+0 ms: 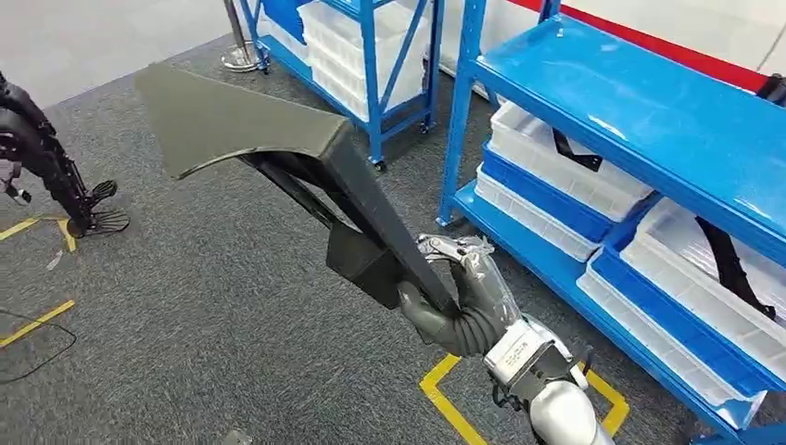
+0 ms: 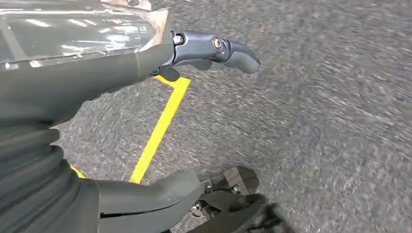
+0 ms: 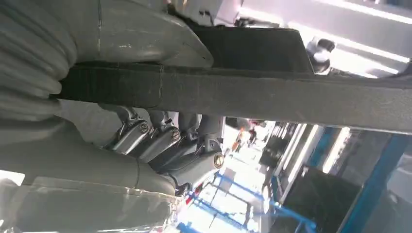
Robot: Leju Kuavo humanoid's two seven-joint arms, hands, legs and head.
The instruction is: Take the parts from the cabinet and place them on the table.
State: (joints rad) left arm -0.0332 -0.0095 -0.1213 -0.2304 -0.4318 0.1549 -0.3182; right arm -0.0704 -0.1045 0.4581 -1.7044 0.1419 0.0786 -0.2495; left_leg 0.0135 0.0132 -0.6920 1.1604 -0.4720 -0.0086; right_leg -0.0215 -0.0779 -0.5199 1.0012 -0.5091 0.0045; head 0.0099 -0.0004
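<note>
The right hand (image 1: 463,278) grips the long black part (image 1: 278,139) by its lower end; the part slants toward ten o'clock over the carpet. The left hand (image 2: 214,48) hangs with fingers apart, holding nothing. The blue cabinet (image 1: 649,111) stands at two o'clock. Removal looks done; setting the part on the table remains.

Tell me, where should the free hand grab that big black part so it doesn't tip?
Probably the wide flat end of the black part, coming from underneath. The right hand grips only the narrow lower end, so the broad panel juts far out, up and to the left, unsupported. The left hand hangs over the floor holding nothing.
</note>
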